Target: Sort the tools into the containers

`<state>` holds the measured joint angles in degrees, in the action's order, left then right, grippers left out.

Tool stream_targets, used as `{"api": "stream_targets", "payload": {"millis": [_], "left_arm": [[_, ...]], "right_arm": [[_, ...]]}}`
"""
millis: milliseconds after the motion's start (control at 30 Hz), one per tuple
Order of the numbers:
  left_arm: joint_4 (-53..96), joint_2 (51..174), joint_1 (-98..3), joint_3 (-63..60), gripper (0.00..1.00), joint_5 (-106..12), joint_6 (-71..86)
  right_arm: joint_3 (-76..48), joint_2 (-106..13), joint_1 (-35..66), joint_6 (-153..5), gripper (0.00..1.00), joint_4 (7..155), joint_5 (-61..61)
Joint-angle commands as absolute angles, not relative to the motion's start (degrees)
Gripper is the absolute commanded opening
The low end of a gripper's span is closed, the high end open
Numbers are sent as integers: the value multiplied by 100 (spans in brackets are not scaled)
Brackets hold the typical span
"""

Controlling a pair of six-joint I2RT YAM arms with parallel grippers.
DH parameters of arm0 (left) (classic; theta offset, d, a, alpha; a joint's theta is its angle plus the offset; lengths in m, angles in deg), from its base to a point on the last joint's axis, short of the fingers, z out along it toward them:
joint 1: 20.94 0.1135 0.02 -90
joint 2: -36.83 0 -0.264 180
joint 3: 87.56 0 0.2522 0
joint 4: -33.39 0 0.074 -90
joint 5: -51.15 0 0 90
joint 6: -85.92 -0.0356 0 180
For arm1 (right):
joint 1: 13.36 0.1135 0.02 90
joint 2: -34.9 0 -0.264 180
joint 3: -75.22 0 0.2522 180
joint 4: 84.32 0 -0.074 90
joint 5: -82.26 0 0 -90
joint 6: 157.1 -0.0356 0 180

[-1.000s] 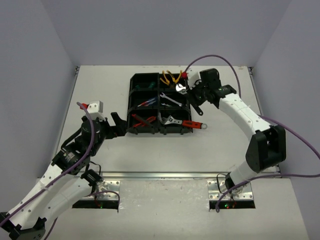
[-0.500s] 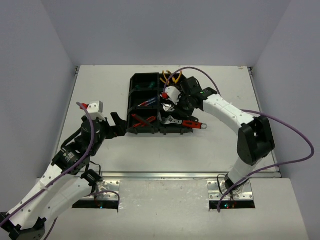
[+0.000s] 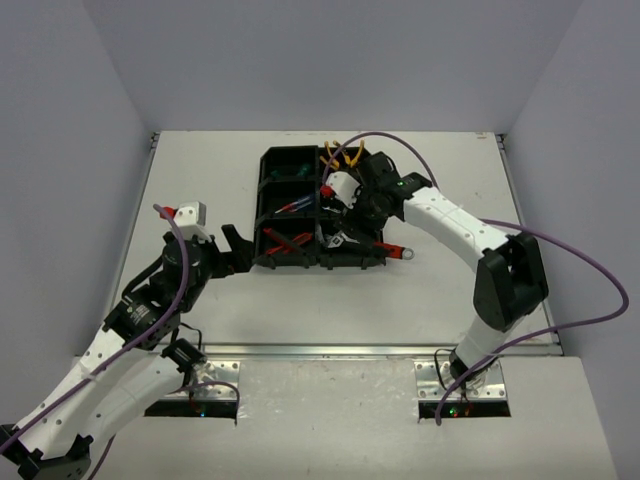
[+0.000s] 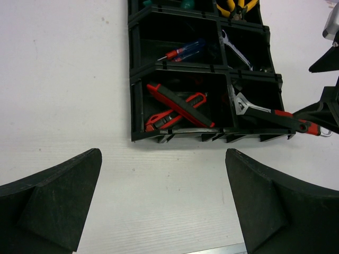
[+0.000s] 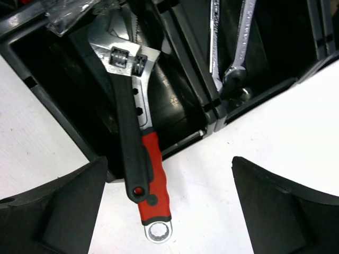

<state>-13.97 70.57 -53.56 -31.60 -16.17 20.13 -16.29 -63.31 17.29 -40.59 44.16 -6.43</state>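
The black tray (image 3: 263,205) holds the tools in its containers. My right gripper (image 3: 344,214) hangs open over the tray's near right compartment. In the right wrist view, a black-handled adjustable wrench (image 5: 126,121) lies across a red-handled adjustable wrench (image 5: 154,180) whose ring end pokes out over the tray's edge. That gripper (image 5: 169,209) holds nothing. Silver wrenches (image 5: 233,42) lie in the neighbouring compartment. My left gripper (image 4: 164,203) stands open and empty above the table just left of the tray (image 4: 180,136). Red-black tools (image 4: 177,106), a blue and red screwdriver (image 4: 185,50) and yellow pliers (image 4: 235,6) lie in other compartments.
The white table (image 3: 200,180) is walled by pale panels at the left, back and right. A purple cable (image 3: 440,170) loops above the right arm. A metal rail (image 3: 330,352) runs along the near edge by the arm bases.
My right gripper carried the black-handled wrench from the tray's back right corner to over the near right compartment, then opened and let it go. The left arm stayed still.
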Motion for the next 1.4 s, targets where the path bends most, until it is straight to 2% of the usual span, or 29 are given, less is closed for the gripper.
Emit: {"api": "stream_targets", "payload": {"millis": [0,133,200,300,333,467,500,600,667,867,1000,1367], "left_arm": [[-1157,7083,-5399,-3153,100,-1610,1939],[-1289,7111,-5161,-3047,100,-1267,2009],[-1315,7005,-4963,-3034,100,-1047,2083],[-1201,6767,-4784,-3152,100,-845,2070],[-1185,6712,-4783,-3153,100,-837,2062],[-1374,6546,-4783,-3161,100,-84,2207],[-1385,6525,-4783,-3161,100,-36,2220],[-1675,6418,-4783,-3275,100,1204,2770],[-1699,6276,-4783,-3368,100,1419,2928],[-1680,5908,-4774,-3463,100,1281,2903],[-1710,5592,-4730,-3539,100,1450,3055],[-1316,5177,-4721,-3817,100,1160,2730]], "right_arm": [[-1801,-5860,1749,-4939,99,5057,-1582],[-1458,-4609,1740,-6900,99,5345,-2829],[-1070,-4169,1740,-7601,99,5156,-2836],[-571,-2879,1740,-8456,99,4452,-3155],[-560,-2840,1740,-8465,99,4434,-3165],[-68,-894,1741,-8572,99,3848,-3643],[-51,-818,1740,-8564,99,3833,-3680],[119,118,1740,-8405,99,3595,-3896],[165,561,1740,-8377,99,3565,-3963],[772,1045,1740,-8374,99,3298,-3773],[1583,1222,1749,-8590,99,3394,-4341],[1724,1371,1748,-8793,99,3488,-4721]]}}
